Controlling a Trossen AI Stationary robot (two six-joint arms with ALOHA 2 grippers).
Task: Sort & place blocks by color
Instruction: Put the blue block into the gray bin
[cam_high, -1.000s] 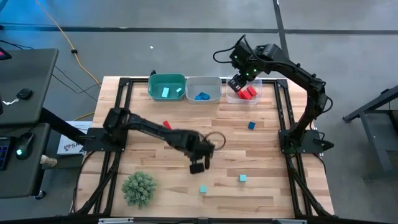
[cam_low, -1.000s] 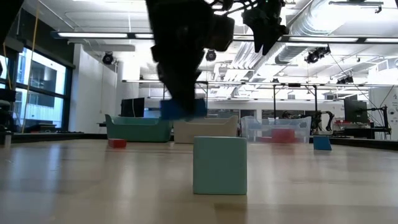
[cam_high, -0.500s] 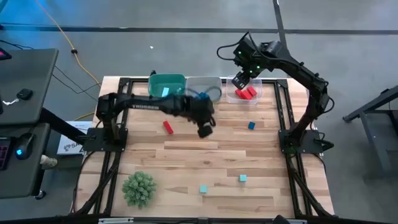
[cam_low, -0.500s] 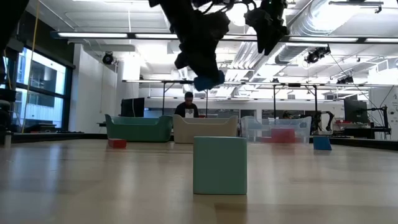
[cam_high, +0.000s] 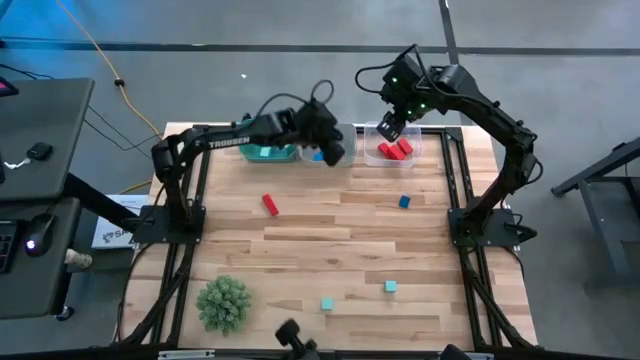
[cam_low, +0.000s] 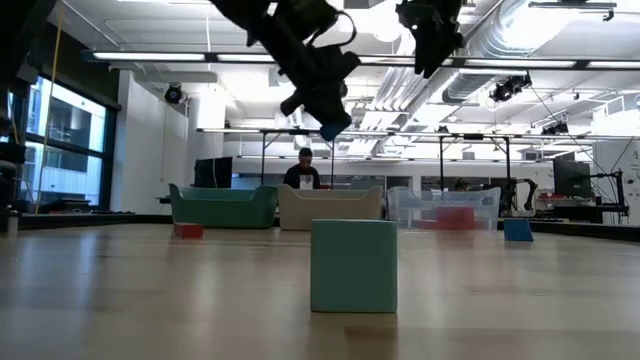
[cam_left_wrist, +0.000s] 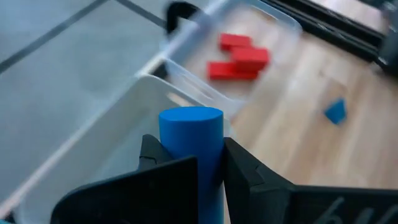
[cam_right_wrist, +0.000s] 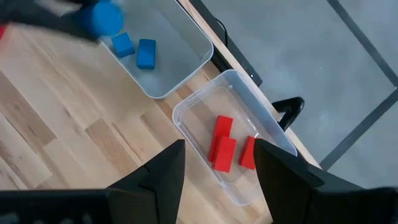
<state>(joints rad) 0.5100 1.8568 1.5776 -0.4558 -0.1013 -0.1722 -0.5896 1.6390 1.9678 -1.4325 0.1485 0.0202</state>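
- A blue cylindrical block (cam_left_wrist: 191, 140) is pinched in the left gripper (cam_high: 330, 150), held above the pale grey plastic bin (cam_high: 328, 133).
- Next, a release over that bin is called for.
- The right gripper (cam_high: 388, 130) is spread, empty, over the clear plastic bin (cam_right_wrist: 267, 134).
- The grey bin's contents are largely hidden from above; two blue blocks (cam_right_wrist: 135, 50) apparently lie inside.

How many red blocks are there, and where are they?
4. Three red blocks lie together in the clear bin at the table's far edge, and one red block lies loose on the table. Others may be hidden behind the arms.
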